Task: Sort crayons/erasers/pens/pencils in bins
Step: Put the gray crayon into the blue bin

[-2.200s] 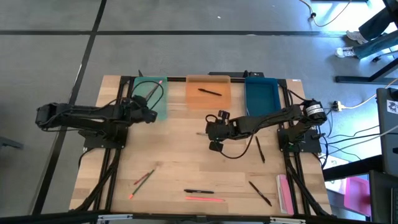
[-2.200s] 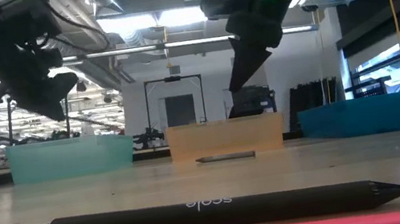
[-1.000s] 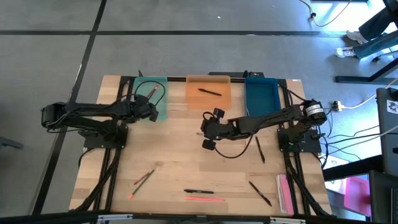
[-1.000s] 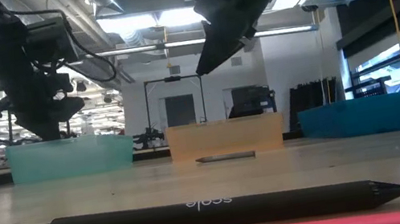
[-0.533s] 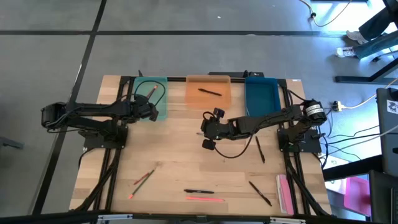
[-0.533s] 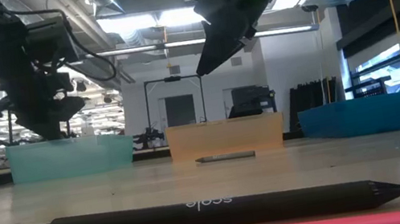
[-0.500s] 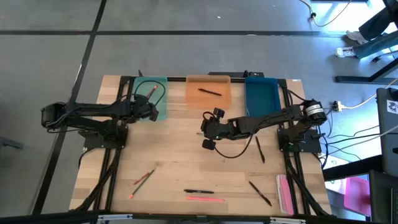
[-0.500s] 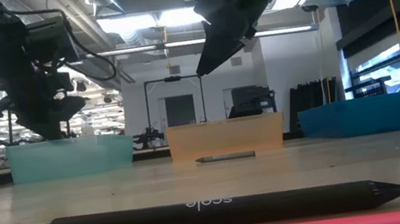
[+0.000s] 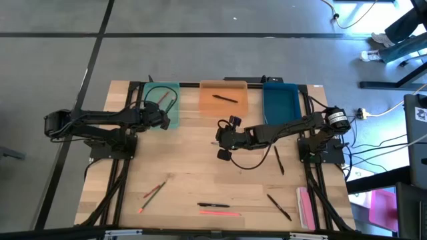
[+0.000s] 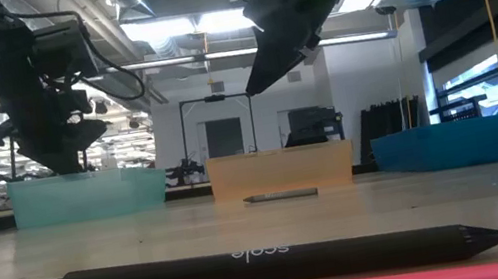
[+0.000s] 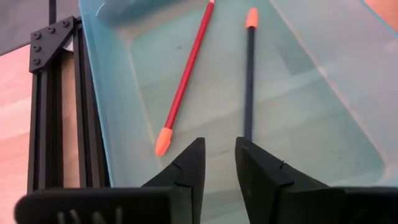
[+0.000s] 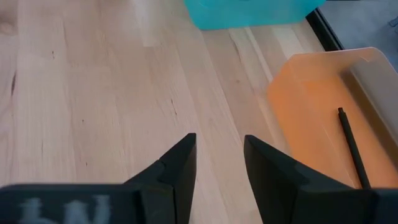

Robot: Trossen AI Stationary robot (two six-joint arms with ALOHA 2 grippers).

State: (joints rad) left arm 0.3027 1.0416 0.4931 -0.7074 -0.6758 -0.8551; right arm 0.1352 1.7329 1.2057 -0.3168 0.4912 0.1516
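Three bins stand in a row at the table's far edge: teal (image 9: 162, 103), orange (image 9: 223, 99) and blue (image 9: 280, 103). My left gripper (image 11: 219, 162) hovers open over the teal bin (image 11: 298, 99). Below it, a red pencil (image 11: 186, 74) and a dark pencil with an orange tip (image 11: 249, 74) lie flat on the bin's floor. My right gripper (image 12: 219, 155) is open and raised over a pen at mid-table (image 9: 223, 141), just near of the orange bin (image 12: 323, 118). One black pen (image 12: 351, 146) lies in that bin.
Loose on the near half of the table are two pencils (image 9: 155, 191), a black pen (image 9: 213, 205), a pink pencil (image 9: 219, 213), two more black pens (image 9: 279, 207) (image 9: 278, 160) and a wide pink strip (image 9: 303, 207). The blue bin holds nothing I can see.
About two seconds ago my left gripper sank toward the teal bin, and my right gripper rose and moved toward the table's left. Over the last second both arms have moved only slowly and nothing on the table has moved.
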